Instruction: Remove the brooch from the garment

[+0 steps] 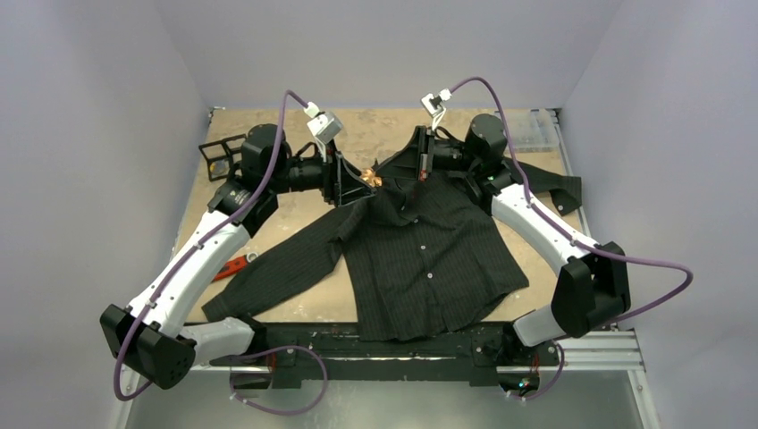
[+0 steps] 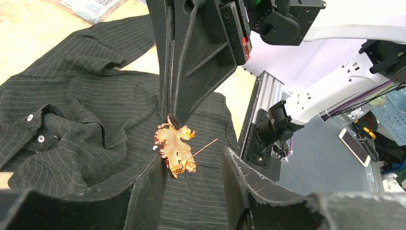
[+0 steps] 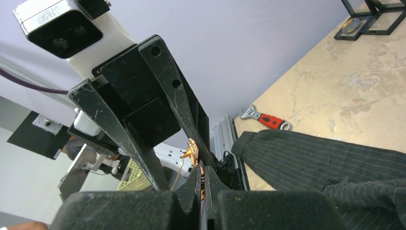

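The garment [image 1: 420,259], a black pinstriped shirt with white buttons, lies spread on the table, also seen in the left wrist view [image 2: 95,120]. The brooch [image 2: 175,148], a copper leaf shape, hangs high above the shirt; its thin pin sticks out sideways. My right gripper [image 3: 201,170] is shut on the brooch's [image 3: 193,153] upper edge, and no cloth shows on it there. My left gripper [image 2: 194,158] stands open around the brooch's lower part, which touches one of the fingers [image 2: 143,191]. The other finger stays apart from it.
A red-handled wrench [image 1: 234,264] lies on the table left of the left sleeve. A black frame stand [image 1: 217,159] sits at the back left and a clear plastic box [image 1: 536,130] at the back right. The shirt's hem hangs over the near table edge [image 1: 295,322].
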